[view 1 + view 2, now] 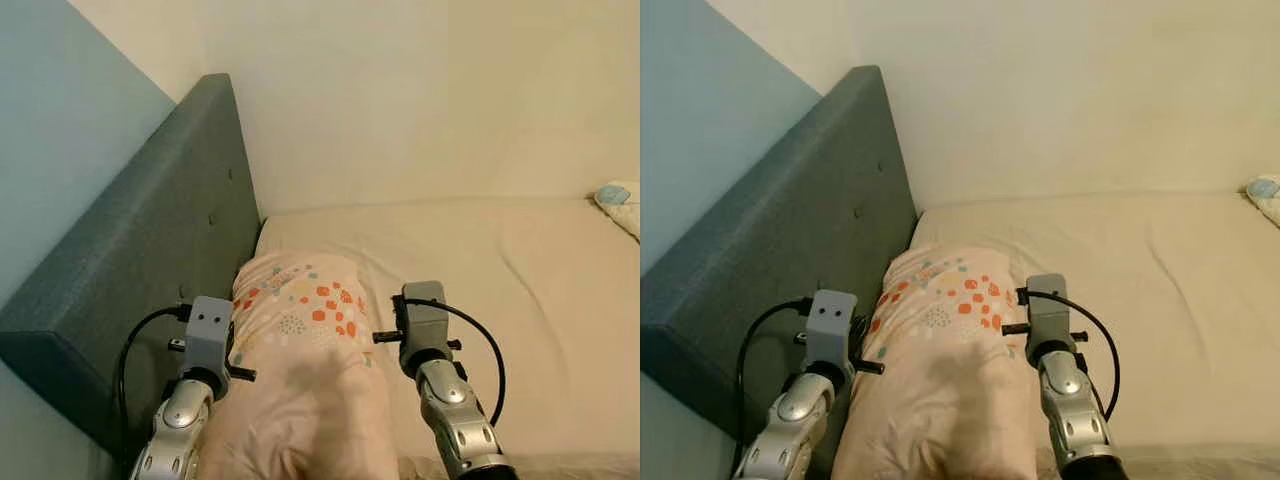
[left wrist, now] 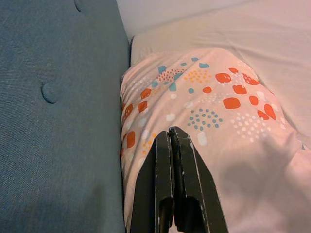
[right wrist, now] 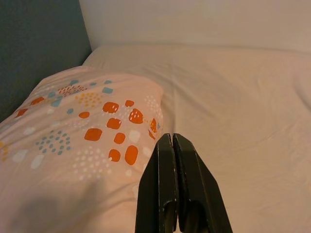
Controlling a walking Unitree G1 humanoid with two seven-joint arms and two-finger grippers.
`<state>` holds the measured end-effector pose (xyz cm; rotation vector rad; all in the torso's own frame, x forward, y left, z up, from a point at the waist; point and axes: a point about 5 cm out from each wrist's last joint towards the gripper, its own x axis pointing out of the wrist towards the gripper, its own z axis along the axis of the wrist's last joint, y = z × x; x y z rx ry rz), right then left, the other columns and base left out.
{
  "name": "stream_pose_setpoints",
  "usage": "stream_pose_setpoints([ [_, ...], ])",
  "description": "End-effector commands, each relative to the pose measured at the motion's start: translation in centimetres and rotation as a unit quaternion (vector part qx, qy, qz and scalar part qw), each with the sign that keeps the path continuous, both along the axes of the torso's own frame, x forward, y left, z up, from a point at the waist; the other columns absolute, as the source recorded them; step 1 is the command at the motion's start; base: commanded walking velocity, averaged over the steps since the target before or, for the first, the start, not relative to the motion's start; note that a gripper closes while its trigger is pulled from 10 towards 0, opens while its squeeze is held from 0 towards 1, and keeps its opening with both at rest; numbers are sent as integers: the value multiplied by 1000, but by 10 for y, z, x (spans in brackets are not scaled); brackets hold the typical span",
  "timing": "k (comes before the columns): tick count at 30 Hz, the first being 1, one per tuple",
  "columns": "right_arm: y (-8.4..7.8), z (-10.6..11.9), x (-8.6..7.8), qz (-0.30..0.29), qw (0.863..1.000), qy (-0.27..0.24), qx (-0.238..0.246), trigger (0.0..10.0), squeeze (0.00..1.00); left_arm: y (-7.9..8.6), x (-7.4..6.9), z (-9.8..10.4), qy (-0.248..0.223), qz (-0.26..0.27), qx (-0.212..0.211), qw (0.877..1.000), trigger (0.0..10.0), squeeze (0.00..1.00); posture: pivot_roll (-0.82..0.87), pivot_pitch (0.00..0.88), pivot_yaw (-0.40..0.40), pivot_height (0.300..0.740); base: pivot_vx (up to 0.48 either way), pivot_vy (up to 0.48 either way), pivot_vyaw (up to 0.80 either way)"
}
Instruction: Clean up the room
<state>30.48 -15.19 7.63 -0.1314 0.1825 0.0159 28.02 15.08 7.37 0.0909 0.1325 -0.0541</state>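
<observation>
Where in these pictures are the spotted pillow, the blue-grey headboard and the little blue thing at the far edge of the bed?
spotted pillow (image 1: 305, 310), left eye view, on its patterned top.
blue-grey headboard (image 1: 150, 250), left eye view, on its padded face.
little blue thing (image 1: 612, 194), left eye view, on its middle; too small to identify.

Pillow (image 1: 300, 330) on bed (image 1: 520, 290), against headboard (image 1: 150, 250)

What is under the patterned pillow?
The pillow lies on the beige bedsheet, against the blue-grey headboard. Whatever is beneath its near end is covered.
</observation>
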Motion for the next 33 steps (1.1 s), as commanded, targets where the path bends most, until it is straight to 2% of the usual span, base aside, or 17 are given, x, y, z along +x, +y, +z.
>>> stream_pose_setpoints([
  [1, -1, -7, -3, -6, 1000, 17, 7, 10000, 0, 2, -4, -8, 21, 0, 1, 1000, 10000, 0, -77, 64, 48, 740, 0, 0, 0],
  [33, -3, -9, -4, -14, 1000, 22, 12, 10000, 0, -3, -3, -9, 25, -22, -6, 999, 10000, 0, -87, 49, 55, 740, 0, 0, 0],
])
